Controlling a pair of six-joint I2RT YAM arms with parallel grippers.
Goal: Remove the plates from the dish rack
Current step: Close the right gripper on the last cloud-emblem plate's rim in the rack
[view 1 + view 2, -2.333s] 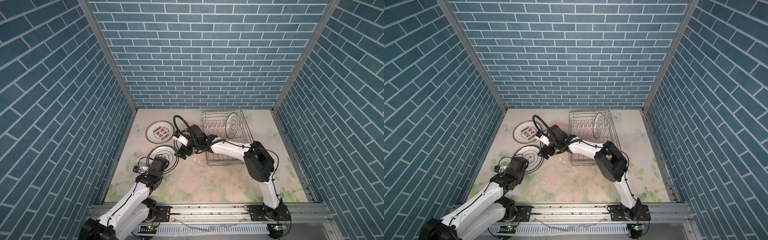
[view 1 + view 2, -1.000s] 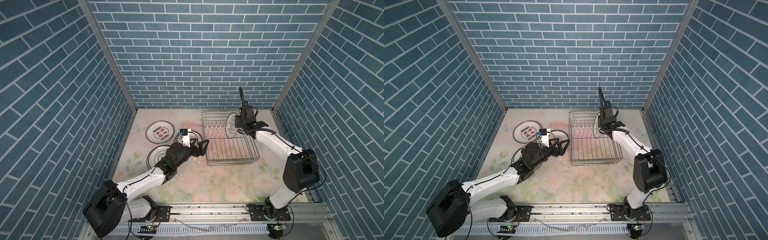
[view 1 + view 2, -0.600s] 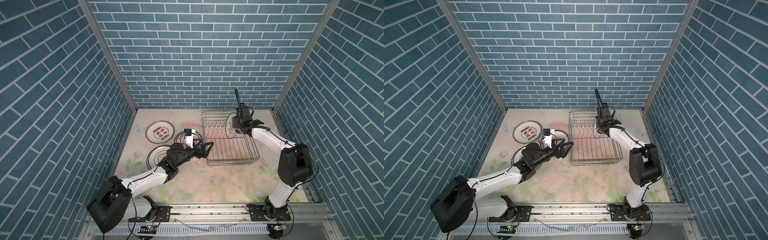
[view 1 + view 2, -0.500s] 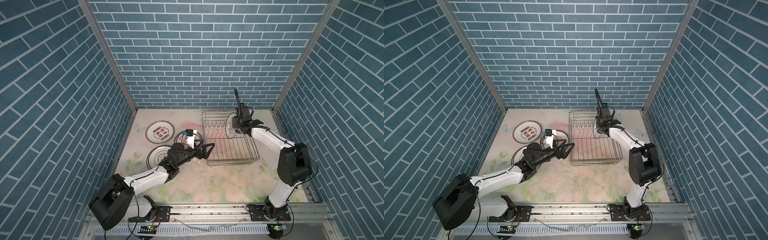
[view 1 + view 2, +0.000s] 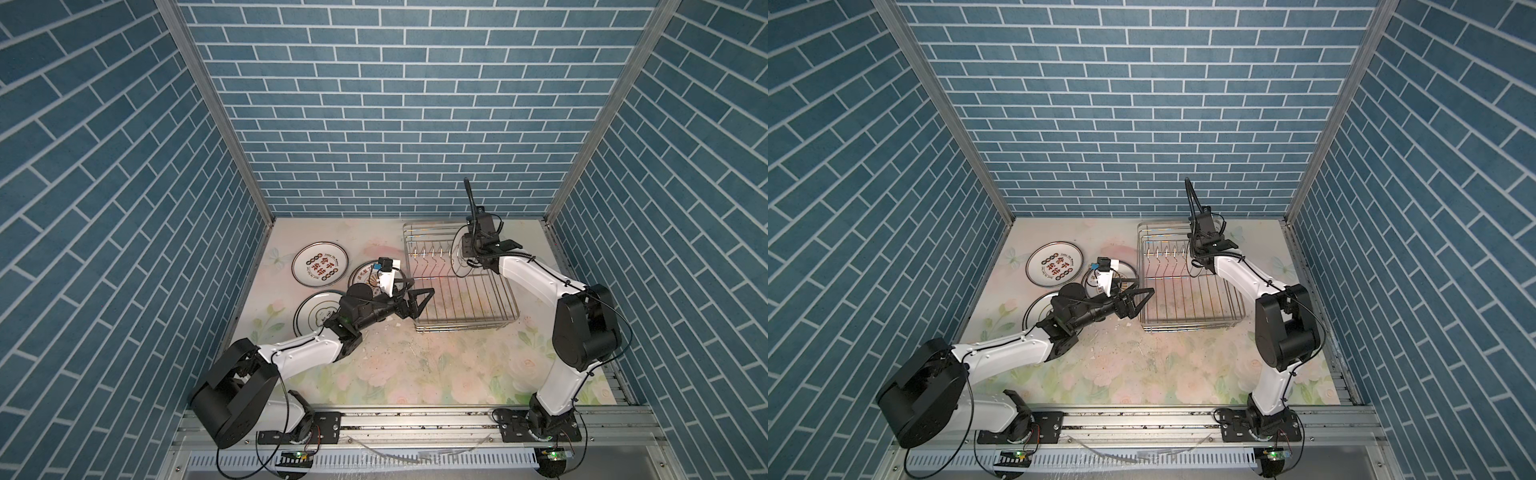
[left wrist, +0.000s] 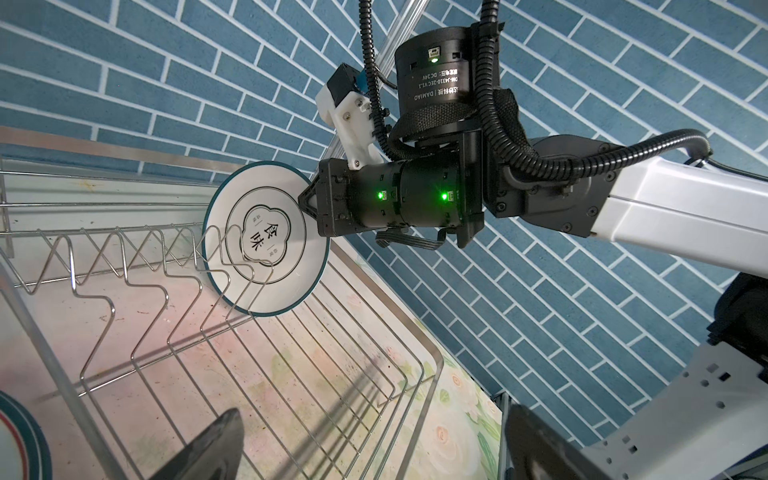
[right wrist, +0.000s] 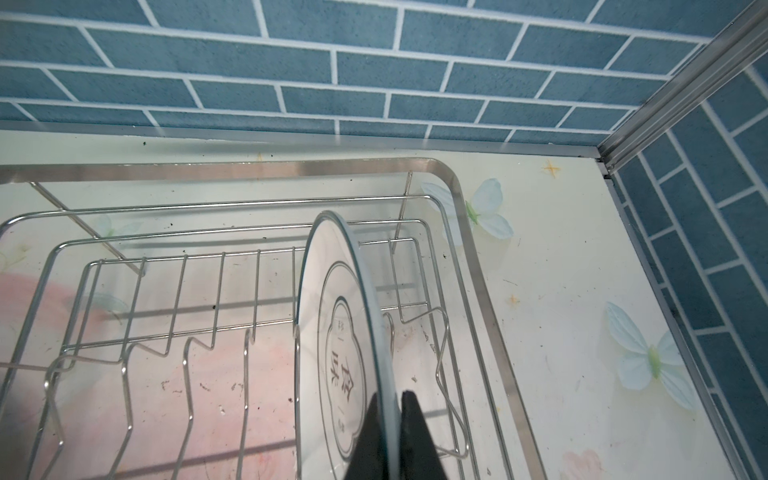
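**Step in hand: grasp made on the last plate (image 7: 328,291), lift-out not yet begun.**

We note the right pincer (image 7: 392,399) clamped on the plate's upper rim, one finger on each face. The plate stands upright directly below it, seated between the prongs of the dish rack (image 5: 465,325). The left pincer (image 5: 422,303) stands wide apart and empty at the rack's near corner, well apart from that plate. Three unloaded plates (image 5: 319,264) lie flat on the table behind it. We judge the next move to be a straight pull upward until the lower rim clears the prongs, then a carry across toward the left pincer's side. With so thin a rim grip the plate may swing.
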